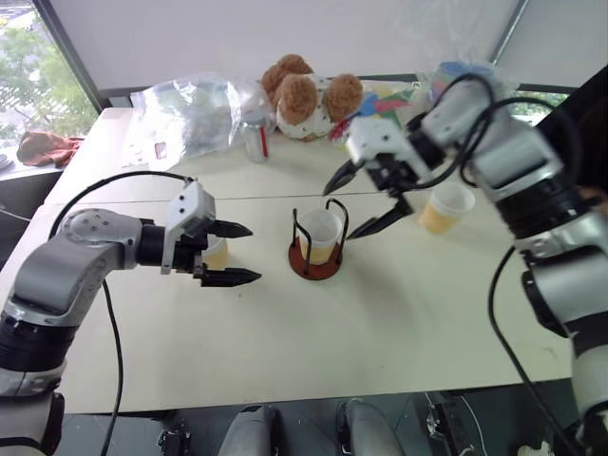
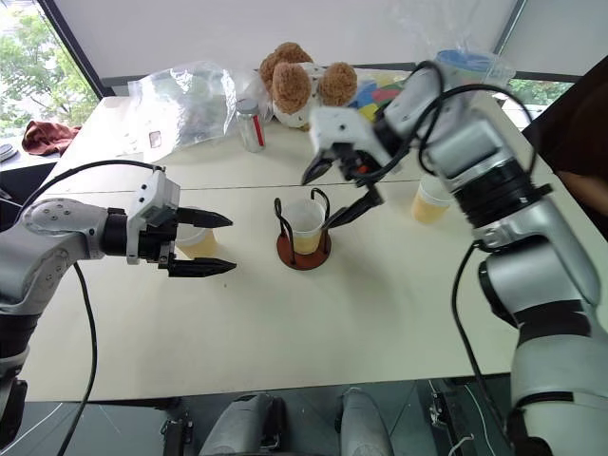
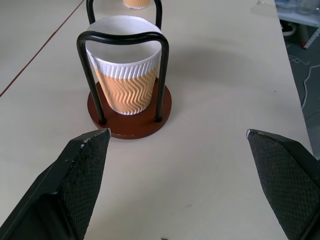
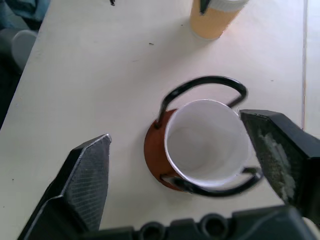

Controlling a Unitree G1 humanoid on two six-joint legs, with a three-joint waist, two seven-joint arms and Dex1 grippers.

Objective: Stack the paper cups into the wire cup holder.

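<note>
- Hovering just above the wire cup holder [image 1: 316, 249]: right gripper [image 1: 366, 200], fingers spread wide, grasping nothing, pointing down toward the rim of the cup below.
- Standing upright inside the holder, between the black wire loops: one paper cup [image 1: 320, 235], white inside showing, free of both grippers.
- Resting near the middle of the table [image 1: 399, 323], on its round reddish-brown base: the holder itself.
- Held level just left of the holder, apart from it: left gripper [image 1: 234, 253], fingers also released and wide, nothing between them.
- Standing just behind the left gripper's fingers: second paper cup [image 1: 217, 253], partly hidden.
- Standing toward the right edge of the table, behind the right arm: third paper cup [image 1: 446, 207].
- Lying along the far edge: teddy bear [image 1: 309, 95], clear plastic bag [image 1: 195, 114].
</note>
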